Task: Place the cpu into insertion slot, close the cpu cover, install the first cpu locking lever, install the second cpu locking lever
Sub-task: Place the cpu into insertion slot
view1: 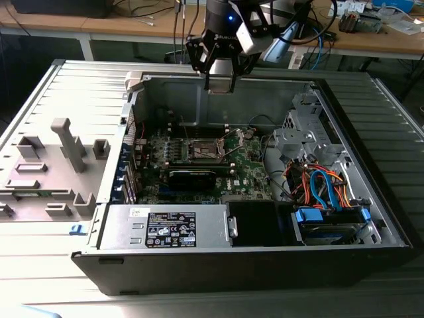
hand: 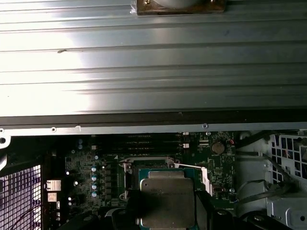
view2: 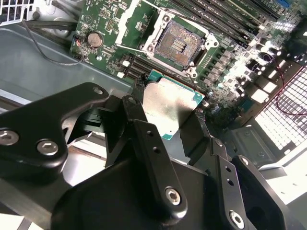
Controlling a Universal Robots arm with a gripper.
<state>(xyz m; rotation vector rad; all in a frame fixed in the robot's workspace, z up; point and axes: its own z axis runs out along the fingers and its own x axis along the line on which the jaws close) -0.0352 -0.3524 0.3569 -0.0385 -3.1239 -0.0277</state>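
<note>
The cpu (view2: 170, 108) is gripped between the part-open fingers (view2: 142, 129), with the insertion slot (view2: 176, 42) lying open, apparently empty, beyond them. Placement is judged in hand; the cpu must be squared to the slot and lowered gently.

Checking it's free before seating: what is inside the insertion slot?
The second wrist view shows the insertion slot empty, nothing seated in it. The cpu is held in the fingers, clear of it. In the first wrist view the cpu hides its middle.
</note>
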